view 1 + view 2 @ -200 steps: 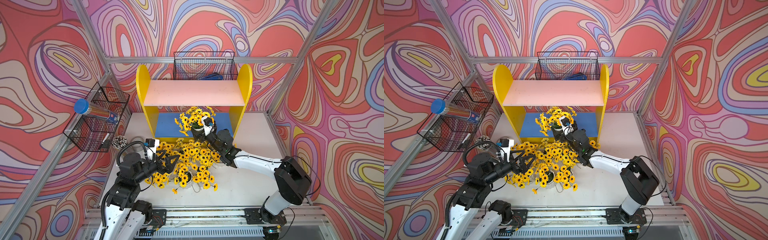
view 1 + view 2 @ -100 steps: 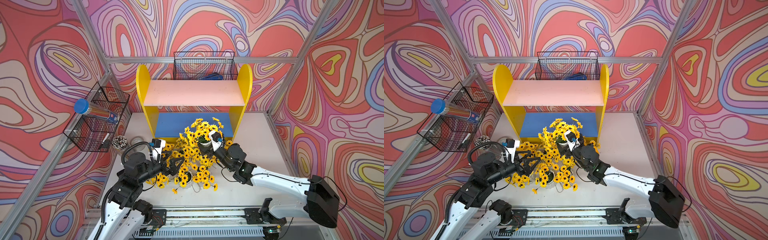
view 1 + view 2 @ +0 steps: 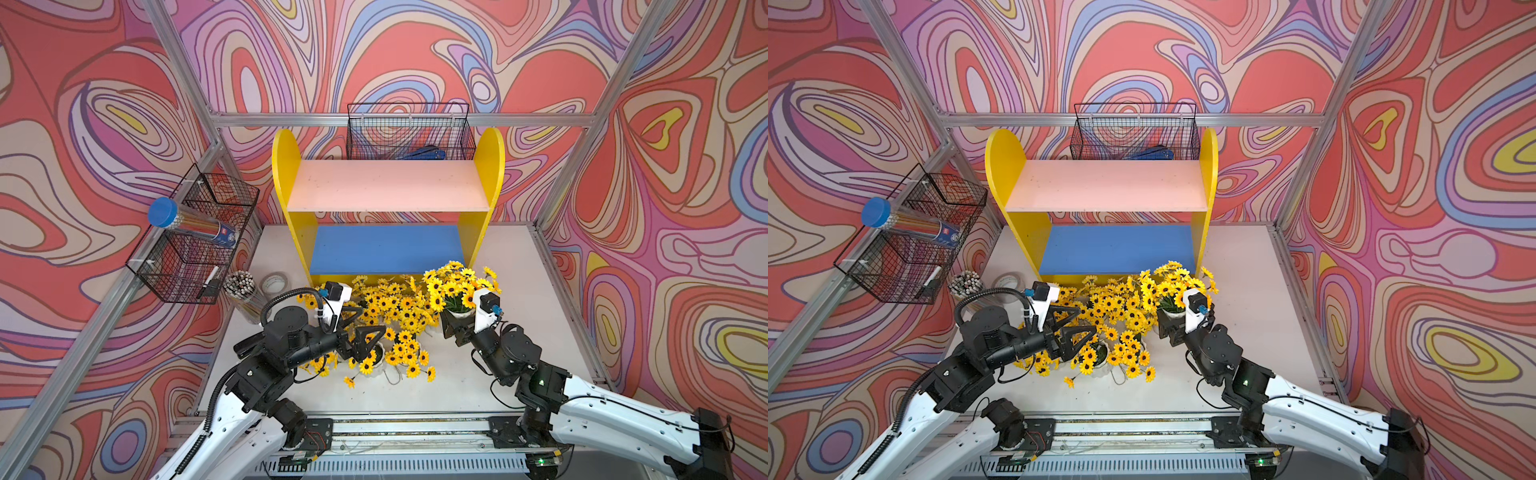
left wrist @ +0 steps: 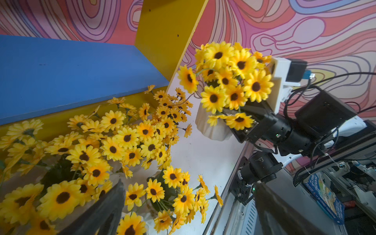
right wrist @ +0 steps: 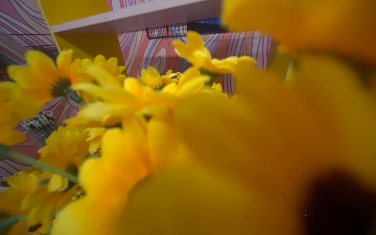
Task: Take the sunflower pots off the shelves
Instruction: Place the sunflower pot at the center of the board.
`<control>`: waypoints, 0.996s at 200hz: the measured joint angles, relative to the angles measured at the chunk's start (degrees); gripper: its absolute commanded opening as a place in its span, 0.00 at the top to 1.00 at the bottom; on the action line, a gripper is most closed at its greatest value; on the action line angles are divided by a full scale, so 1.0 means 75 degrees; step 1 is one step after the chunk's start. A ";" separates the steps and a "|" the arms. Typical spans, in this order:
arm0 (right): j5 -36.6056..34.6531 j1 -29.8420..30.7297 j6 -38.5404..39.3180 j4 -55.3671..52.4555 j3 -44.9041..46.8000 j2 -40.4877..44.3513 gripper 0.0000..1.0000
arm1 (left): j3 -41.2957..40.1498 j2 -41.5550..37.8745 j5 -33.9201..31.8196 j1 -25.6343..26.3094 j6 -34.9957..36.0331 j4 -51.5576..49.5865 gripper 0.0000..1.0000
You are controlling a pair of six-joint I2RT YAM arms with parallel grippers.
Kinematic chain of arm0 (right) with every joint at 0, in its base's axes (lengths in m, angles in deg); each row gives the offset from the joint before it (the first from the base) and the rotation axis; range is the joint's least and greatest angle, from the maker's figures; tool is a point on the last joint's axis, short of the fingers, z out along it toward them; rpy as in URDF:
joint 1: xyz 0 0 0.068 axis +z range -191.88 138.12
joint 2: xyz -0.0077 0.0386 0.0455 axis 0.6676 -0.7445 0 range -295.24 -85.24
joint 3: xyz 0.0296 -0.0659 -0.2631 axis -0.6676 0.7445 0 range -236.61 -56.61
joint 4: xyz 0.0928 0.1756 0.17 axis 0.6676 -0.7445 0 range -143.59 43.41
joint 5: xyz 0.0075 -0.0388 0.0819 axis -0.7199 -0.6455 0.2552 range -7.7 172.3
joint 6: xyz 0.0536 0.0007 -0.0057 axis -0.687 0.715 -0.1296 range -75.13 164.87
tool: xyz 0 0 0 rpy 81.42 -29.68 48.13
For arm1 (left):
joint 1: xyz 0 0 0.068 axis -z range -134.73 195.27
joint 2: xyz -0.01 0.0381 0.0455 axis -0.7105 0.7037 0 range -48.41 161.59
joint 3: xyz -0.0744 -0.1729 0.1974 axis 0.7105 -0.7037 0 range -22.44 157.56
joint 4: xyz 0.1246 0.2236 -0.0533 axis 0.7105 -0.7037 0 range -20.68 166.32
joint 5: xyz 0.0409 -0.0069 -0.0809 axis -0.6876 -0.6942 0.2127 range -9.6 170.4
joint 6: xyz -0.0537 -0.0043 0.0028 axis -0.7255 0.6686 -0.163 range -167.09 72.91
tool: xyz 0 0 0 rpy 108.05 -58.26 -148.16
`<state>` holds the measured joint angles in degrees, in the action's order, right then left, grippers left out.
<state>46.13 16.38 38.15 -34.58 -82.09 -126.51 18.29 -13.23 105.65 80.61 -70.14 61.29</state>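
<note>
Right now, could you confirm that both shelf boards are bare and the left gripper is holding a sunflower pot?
Not quite: the right gripper holds the pot, as the left wrist view shows; the left gripper is open and empty. The pink board and blue board are indeed bare.

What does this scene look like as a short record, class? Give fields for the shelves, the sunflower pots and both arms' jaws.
Shelves: both boards bare
Sunflower pots: clustered on the table in front of the shelves
Held pot: at the cluster's right end, off the shelves
Right jaws: shut on the held pot
Left jaws: open, empty, above the cluster
Nearby: jar of pencils, left of the shelves
</note>
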 measured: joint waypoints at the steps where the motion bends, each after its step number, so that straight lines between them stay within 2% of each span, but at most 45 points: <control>1: -0.0012 0.0000 -0.0023 -0.0035 0.0003 0.0009 1.00 | 0.0000 0.0009 -0.0009 0.0017 0.0006 0.0003 0.00; 36: -0.0475 0.0096 -0.1134 -0.1271 0.0350 0.0906 1.00 | 0.0012 0.0181 -0.0408 0.0484 0.0085 0.0047 0.00; 93: -0.0720 0.0306 -0.2614 -0.2672 0.0449 0.1052 1.00 | 0.0017 0.0108 -0.0752 0.0501 0.0189 0.0035 0.00; 124: -0.0682 0.0501 -0.3203 -0.2812 0.0933 0.1504 1.00 | 0.0017 -0.0026 -0.0836 0.0507 0.0248 0.0035 0.00; 137: -0.0659 0.0603 -0.3378 -0.2760 0.1105 0.1390 1.00 | 0.0015 -0.0061 -0.0842 0.0516 0.0248 0.0015 0.00; 159: -0.0764 0.1093 -0.3413 -0.2317 0.1343 0.0560 1.00 | 0.0017 -0.0146 -0.0901 0.0536 0.0256 -0.0102 0.00; 182: -0.1131 0.1894 -0.3034 -0.1241 0.1716 -0.0329 1.00 | 0.0017 -0.0259 -0.0979 0.0536 0.0280 -0.0268 0.00; 199: -0.1387 0.2180 -0.2646 -0.0268 0.2046 -0.0790 1.00 | 0.0017 -0.0332 -0.0997 0.0536 0.0323 -0.0326 0.00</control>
<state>35.73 32.73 18.30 -36.60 -66.74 -132.44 18.42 -15.72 98.18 84.63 -67.71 58.84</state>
